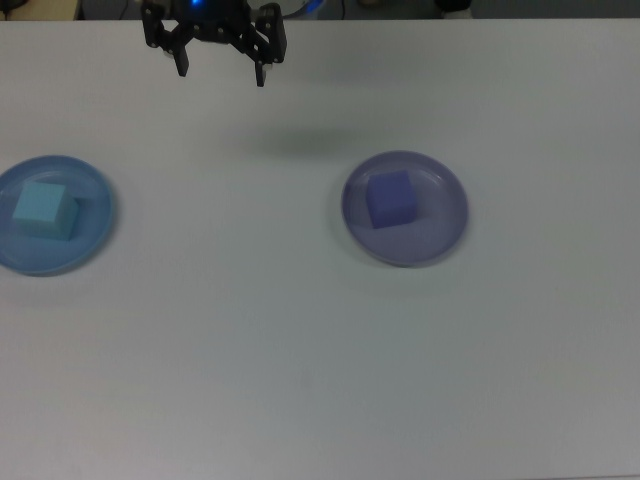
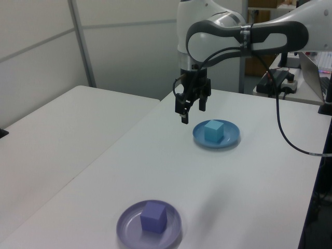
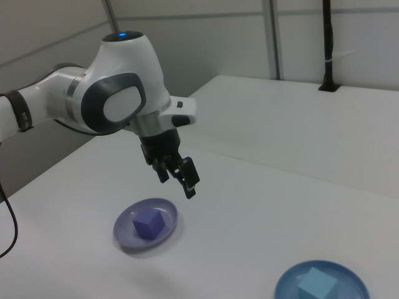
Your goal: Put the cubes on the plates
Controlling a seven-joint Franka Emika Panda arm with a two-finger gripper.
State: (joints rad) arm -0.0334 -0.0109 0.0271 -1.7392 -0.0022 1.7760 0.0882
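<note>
End effector [image 1: 220, 72] above both cubes [image 1: 390, 199]

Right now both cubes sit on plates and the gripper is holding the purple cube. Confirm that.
Not quite. The gripper is open and holds nothing, hanging above the table. The purple cube rests on its purple plate, as the top view shows. The turquoise cube sits on the blue plate.
</note>
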